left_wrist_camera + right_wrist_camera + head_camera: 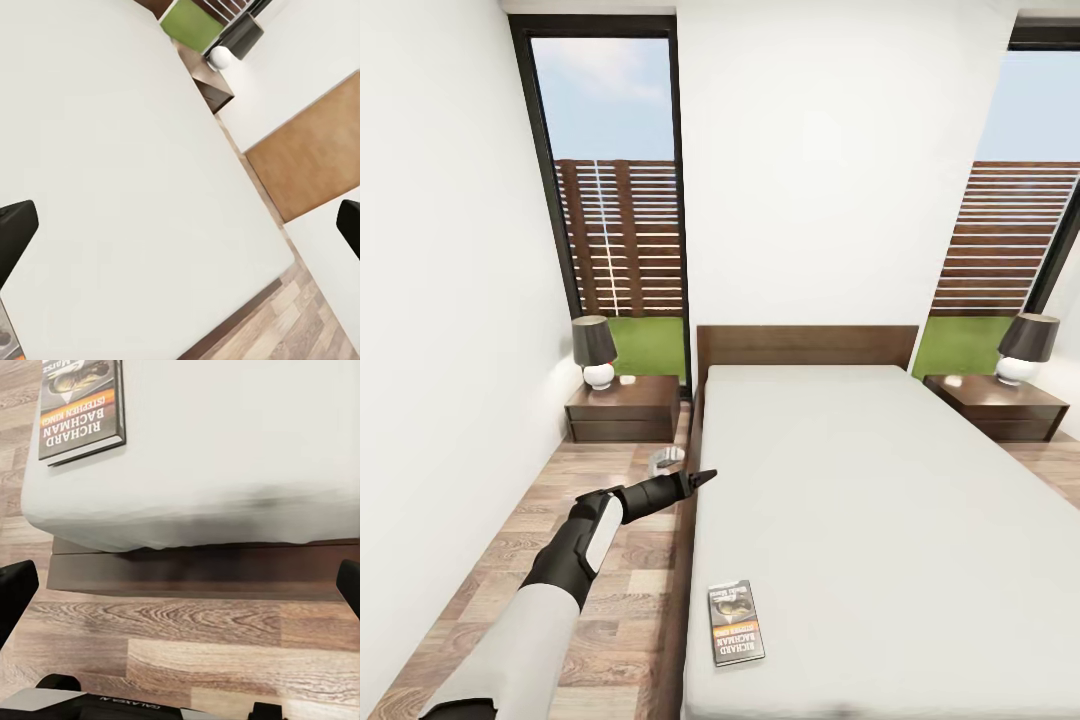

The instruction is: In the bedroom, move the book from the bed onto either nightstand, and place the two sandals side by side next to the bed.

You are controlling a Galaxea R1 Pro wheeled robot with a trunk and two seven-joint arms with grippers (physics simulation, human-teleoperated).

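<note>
- The book (736, 623) lies flat on the bed (880, 540), near the mattress's foot corner on the robot's left side, close to the edge, cover up with its orange band and white lettering showing.
- In the right wrist view the book (81, 406) sits on the pale mattress just above the dark wooden bed frame (202, 570) and the wood-plank floor (187, 645).
- The left gripper (705, 477) reaches forward over the floor strip beside the bed, just at the mattress's left edge, well apart from the book; its fingers (16, 229) stand wide apart, released and holding nothing.
- The right gripper (180, 585) hangs low, facing the foot of the bed, fingers spread and empty.
- A nightstand (624, 407) stands left of the headboard with a dark-shaded lamp (594, 350) on it; a second nightstand (1000, 405) with a matching lamp (1026, 347) stands on the right.
- A small pale object (665, 459) lies on the floor near the left nightstand; I cannot tell what it is.
</note>
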